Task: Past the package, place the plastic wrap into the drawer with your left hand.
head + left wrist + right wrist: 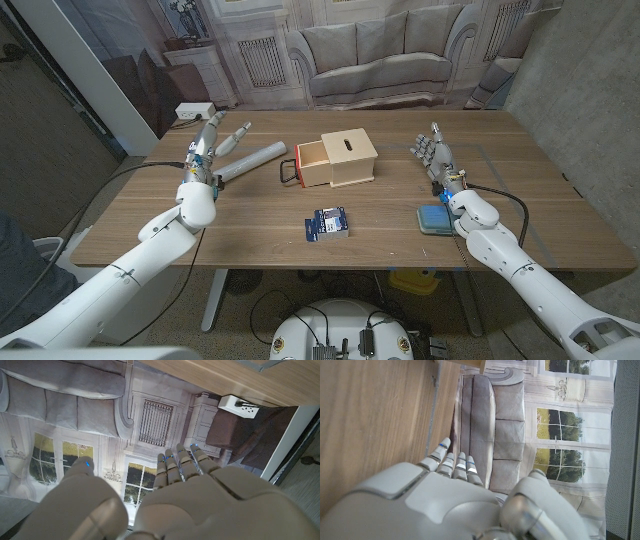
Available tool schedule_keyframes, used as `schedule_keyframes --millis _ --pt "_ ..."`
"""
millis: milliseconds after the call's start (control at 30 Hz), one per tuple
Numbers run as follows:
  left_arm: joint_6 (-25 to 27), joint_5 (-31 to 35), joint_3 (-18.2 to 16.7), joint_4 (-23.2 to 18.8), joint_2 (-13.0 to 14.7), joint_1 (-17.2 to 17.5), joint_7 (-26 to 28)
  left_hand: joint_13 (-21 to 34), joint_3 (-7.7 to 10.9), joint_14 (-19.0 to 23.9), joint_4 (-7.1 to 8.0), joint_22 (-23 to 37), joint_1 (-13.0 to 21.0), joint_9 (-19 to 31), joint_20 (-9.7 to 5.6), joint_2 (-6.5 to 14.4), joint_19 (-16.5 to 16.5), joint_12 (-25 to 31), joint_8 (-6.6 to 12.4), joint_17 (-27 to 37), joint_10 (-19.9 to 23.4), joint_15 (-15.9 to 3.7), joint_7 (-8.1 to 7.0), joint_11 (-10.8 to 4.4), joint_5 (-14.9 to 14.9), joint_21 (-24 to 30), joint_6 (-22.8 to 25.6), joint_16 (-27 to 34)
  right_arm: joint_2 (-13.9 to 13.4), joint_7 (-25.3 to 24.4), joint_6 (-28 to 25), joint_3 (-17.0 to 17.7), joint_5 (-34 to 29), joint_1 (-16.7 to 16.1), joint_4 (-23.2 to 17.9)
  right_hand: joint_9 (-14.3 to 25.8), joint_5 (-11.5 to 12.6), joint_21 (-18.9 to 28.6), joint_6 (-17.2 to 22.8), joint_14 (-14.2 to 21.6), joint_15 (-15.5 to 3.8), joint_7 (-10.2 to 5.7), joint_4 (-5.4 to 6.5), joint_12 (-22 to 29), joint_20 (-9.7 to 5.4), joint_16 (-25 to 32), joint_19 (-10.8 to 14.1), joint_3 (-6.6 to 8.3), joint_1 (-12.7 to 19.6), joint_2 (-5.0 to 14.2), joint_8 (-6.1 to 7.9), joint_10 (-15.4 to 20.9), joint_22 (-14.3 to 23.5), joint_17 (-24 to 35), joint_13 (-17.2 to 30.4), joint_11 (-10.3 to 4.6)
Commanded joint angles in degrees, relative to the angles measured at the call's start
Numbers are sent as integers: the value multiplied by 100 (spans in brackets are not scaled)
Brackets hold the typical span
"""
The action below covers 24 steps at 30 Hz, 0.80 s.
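While the left hand (208, 150) is held with fingers spread and empty at upper left, the light, stiff, slippery plastic wrap (255, 158) beside it is best gripped mid-length.

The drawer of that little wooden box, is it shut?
No, the drawer is pulled out to the left of the wooden box.

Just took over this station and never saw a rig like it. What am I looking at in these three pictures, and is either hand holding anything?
A two-armed robot stands at a wooden table. The wide picture comes from its head camera; the other two look along the palm of each hand. The left hand is open beside the plastic wrap, a grey roll, holding nothing. The right hand is open too, with a blue sponge near its wrist. In the middle stands a wooden box with its drawer pulled out, and nearer the robot lies a small blue package.
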Motion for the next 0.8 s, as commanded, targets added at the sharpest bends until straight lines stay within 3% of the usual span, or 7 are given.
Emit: schedule_keyframes --millis 33,800 --pt "390 60 48 -61 86 -30 -49 14 16 78 -31 25 46 10 -54 13 61 -8 -11 13 72 -83 14 20 44 -13 68 4 43 -48 -1 -23 -30 9 3 15 24 -20 32 45 -15 24 -12 10 -80 6 59 15 38 13 12 28 6 26 30 -3" --pt "1554 374 462 -226 369 -463 -440 16 1 129 -63 26 126 12 -83 14 6 -26 -14 11 175 -106 -7 -34 72 -58 185 -20 7 -78 -46 -26 -28 -45 -130 17 10 -46 75 181 8 59 -36 24 -101 34 232 11 76 49 18 94 6 30 32 17"
